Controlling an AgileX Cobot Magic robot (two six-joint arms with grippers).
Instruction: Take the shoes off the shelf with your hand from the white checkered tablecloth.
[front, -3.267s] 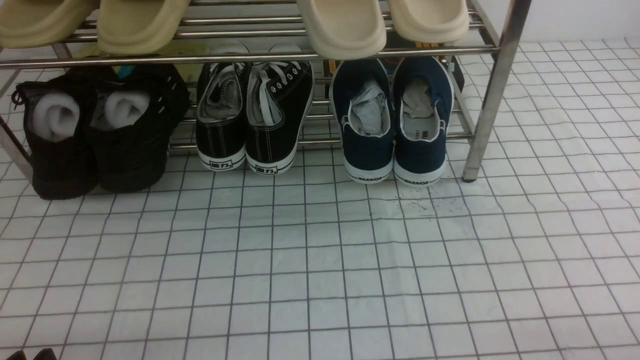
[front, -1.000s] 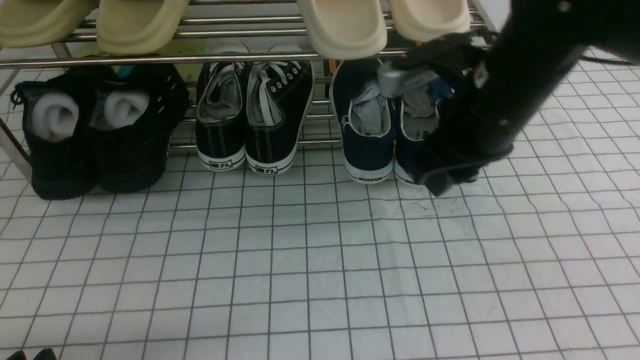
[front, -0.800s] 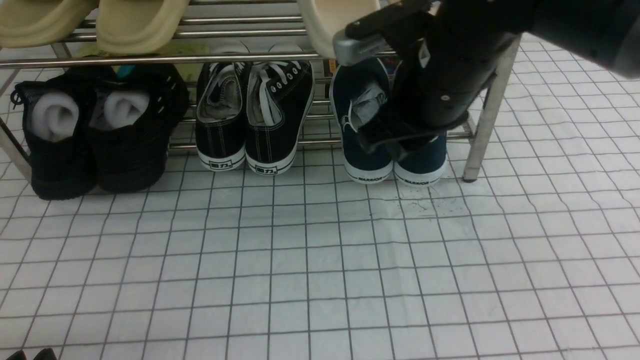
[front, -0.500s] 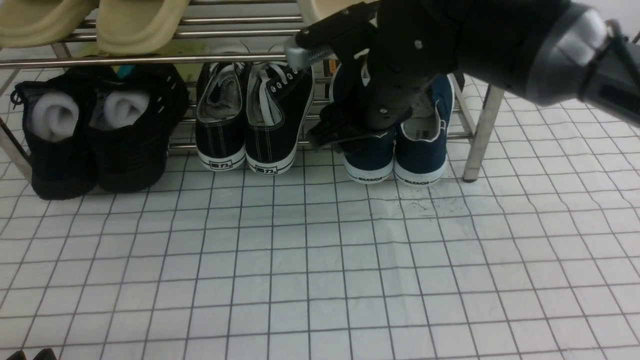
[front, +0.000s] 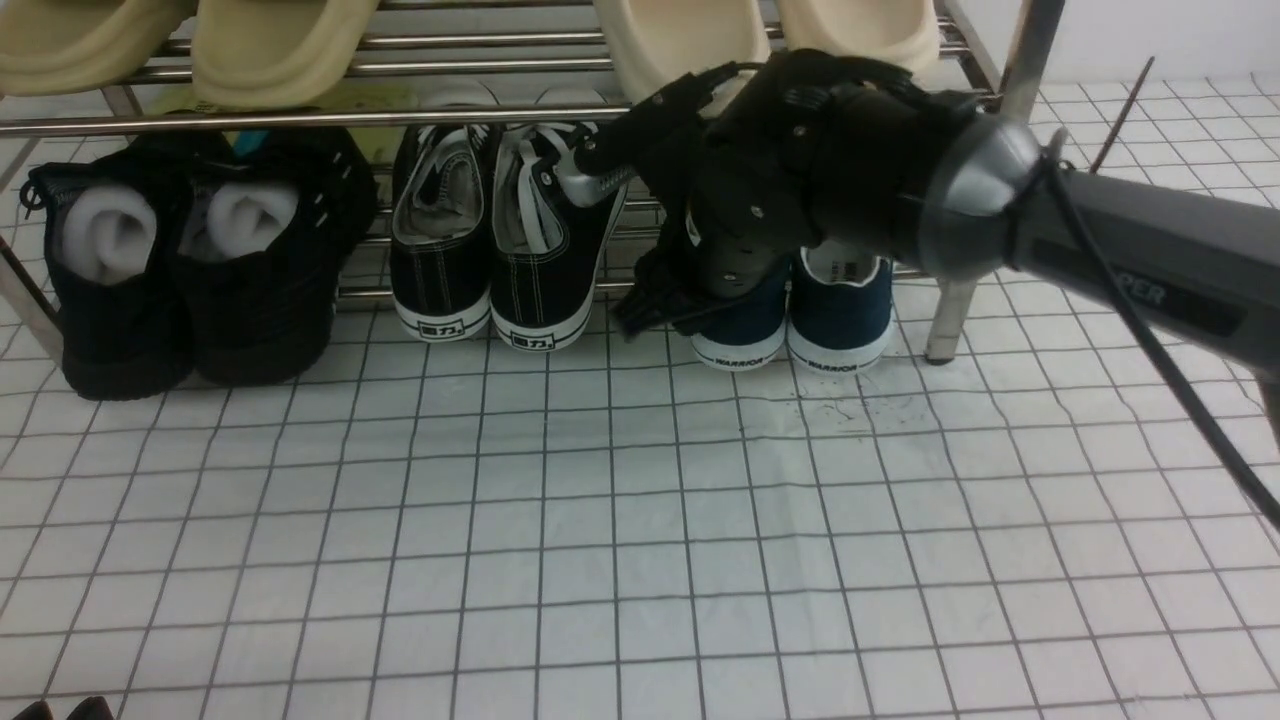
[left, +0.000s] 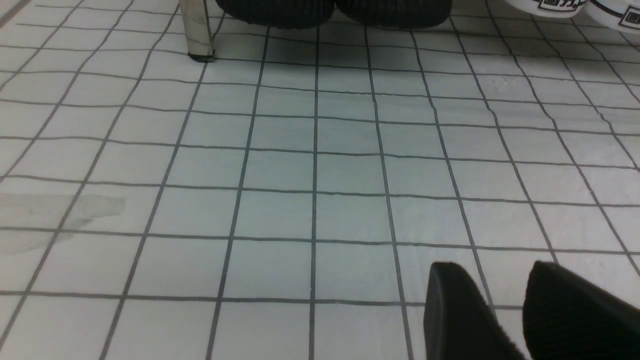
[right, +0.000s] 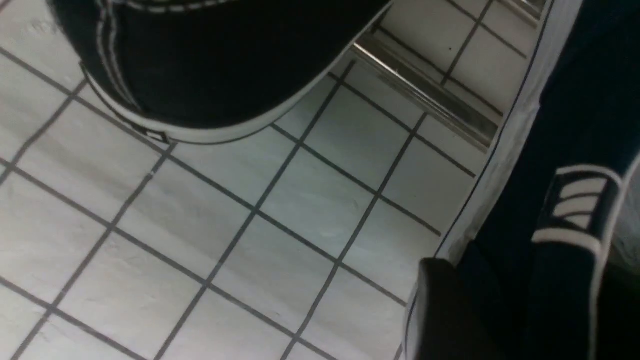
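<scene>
Taken from the middle of the white checkered tablecloth (front: 640, 520), the cloth lay open from 3 round through 6 to 9 o'clock, with only the left gripper (front: 60, 708) at its near edge around 7. Toward 12 the shelf (front: 945, 310) closed the way, its front rail running low across with beige slippers (front: 280, 50) overhanging it. Under that rail the all-black shoes (front: 200, 300) blocked 10 o'clock, the black lace-up sneakers (front: 545, 290) 11, and the shoes (front: 840, 320) 1. Only a narrow lane of cloth parted the sneakers from the navy pair, and the hand (front: 820, 180) filled it, one finger (right: 440, 310) just beside the left navy sole. The shelf's upright leg stood close beside the right navy shoe at 2 o'clock, and beyond it the cloth lay open again.
</scene>
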